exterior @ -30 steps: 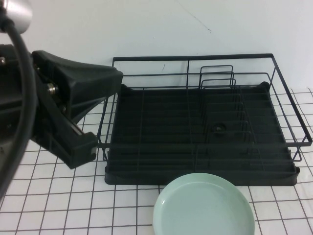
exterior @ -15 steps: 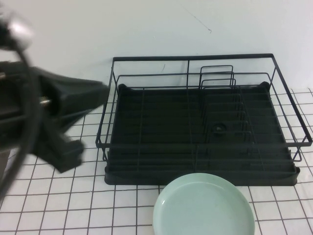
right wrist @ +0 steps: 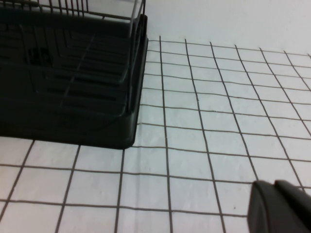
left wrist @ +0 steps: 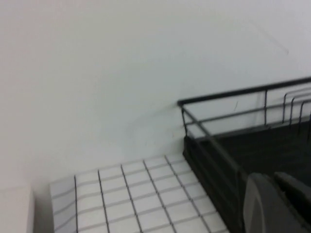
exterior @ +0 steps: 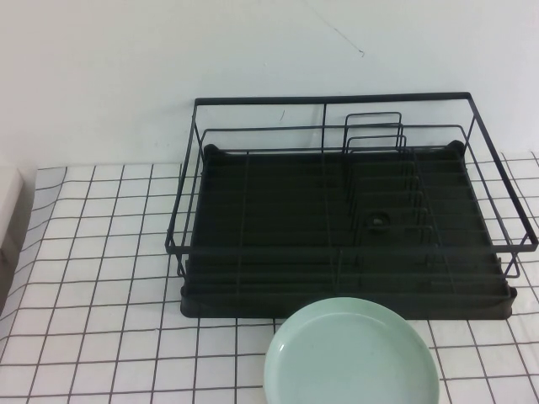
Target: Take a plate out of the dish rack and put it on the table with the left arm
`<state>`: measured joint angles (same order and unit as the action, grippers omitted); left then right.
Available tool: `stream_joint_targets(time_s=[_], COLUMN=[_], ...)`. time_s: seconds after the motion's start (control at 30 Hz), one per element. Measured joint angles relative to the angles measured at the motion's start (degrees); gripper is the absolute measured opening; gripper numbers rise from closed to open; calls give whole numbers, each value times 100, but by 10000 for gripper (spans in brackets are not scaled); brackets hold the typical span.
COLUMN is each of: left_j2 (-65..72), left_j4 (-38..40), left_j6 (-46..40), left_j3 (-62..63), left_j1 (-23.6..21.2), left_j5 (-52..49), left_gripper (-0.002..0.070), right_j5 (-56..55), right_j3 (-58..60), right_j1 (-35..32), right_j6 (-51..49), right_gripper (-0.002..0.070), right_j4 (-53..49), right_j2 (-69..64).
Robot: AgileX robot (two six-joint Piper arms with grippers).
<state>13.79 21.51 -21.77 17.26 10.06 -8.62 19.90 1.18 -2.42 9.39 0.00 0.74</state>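
Observation:
The mint-green plate (exterior: 351, 353) lies flat on the white gridded table (exterior: 101, 252), just in front of the black wire dish rack (exterior: 337, 227). The rack holds no plates. Neither arm shows in the high view. In the left wrist view my left gripper (left wrist: 277, 201) is shut and empty, raised beside the rack's left end (left wrist: 218, 160) over the table (left wrist: 141, 194). In the right wrist view my right gripper (right wrist: 279, 206) is shut and empty, low over the table (right wrist: 204, 121) to the right of the rack's corner (right wrist: 73, 97).
A white wall stands right behind the rack. A pale box-like edge (exterior: 10, 210) sits at the table's far left, and it also shows in the left wrist view (left wrist: 14, 208). The plate reaches the table's near edge in the high view.
My left arm has pulled back to the left and has gone out of the high view. The plate and the rack have not moved.

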Motion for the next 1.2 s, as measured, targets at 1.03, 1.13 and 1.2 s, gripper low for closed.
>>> stream_joint_targets(time_s=[1.03, 1.13, 1.2], left_j2=[-1451, -1451, -1451], left_j4=[-1043, -1499, -1614], left_j6=[1562, 2177, 2294], left_j3=[-1851, -1841, -1841], left_j1=[-895, -898, -898], left_j5=[-860, -872, -881], left_gripper=[-2, -2, -2], right_j5=[0, 0, 0], right_j3=[0, 0, 0], right_j1=[0, 0, 0], right_j6=[0, 0, 0], right_gripper=[-3, -3, -3], right_j4=[0, 0, 0], right_j2=[0, 0, 0])
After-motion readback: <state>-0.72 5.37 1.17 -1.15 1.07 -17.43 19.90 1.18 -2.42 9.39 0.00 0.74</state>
